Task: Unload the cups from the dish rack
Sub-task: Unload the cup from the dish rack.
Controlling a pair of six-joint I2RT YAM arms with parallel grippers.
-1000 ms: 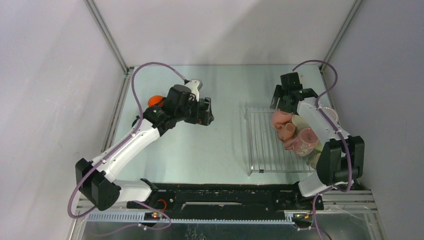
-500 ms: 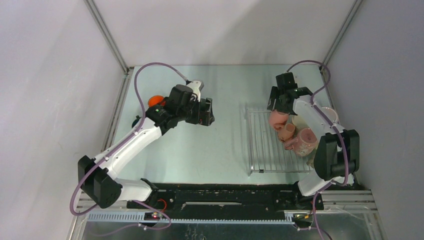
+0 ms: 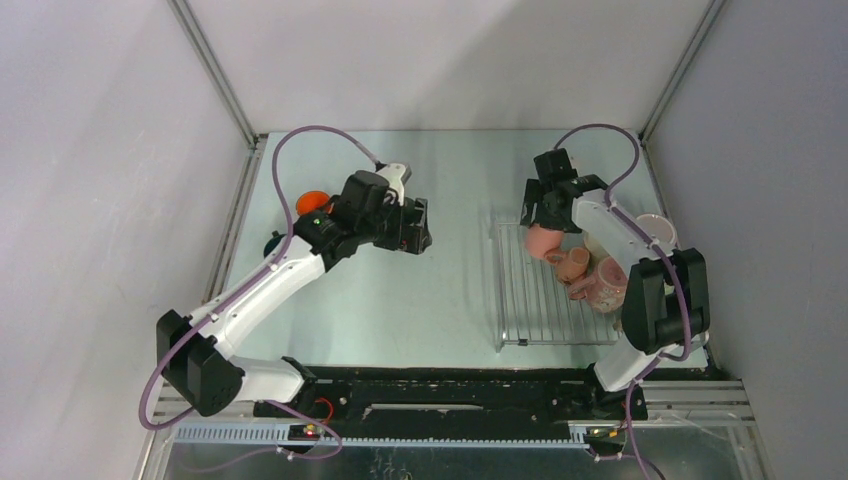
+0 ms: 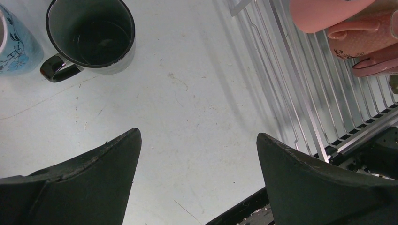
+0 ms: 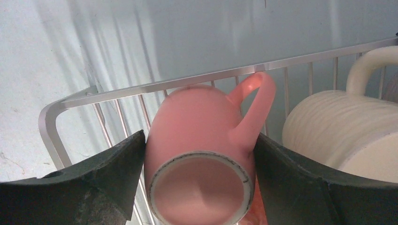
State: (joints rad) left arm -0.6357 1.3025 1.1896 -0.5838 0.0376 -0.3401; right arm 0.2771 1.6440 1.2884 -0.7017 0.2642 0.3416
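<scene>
Top external view: the dish rack (image 3: 530, 300) lies on the right half of the table (image 3: 440, 300). Its left part is bare wire, and the mugs are crowded along its right side. The right gripper (image 3: 541, 212) is at the far edge of the rack, directly over a pink mug (image 3: 543, 241). A small tan mug (image 3: 575, 262) and a speckled pink mug (image 3: 610, 283) lie just beside that mug, nearer the arm bases. The left gripper (image 3: 416, 228) hangs above the middle of the table, well apart from the rack. An orange mug (image 3: 311, 198) and a dark mug (image 3: 272, 243) stand on the table at the far left, partly hidden by the left arm.

Right wrist view: the pink mug lies on its side in a corner of the rack, base toward the camera, handle pointing at the rim. The fingers (image 5: 98, 183) stand wide, one close against each side of the mug. Whether they clamp it cannot be told. A cream ribbed mug (image 5: 338, 126) lies just beside it.

Left wrist view: the left jaws are spread wide with nothing between them, only bare table below. The dark mug stands upright, with a blue flowered mug (image 4: 16, 42) just beside it.
</scene>
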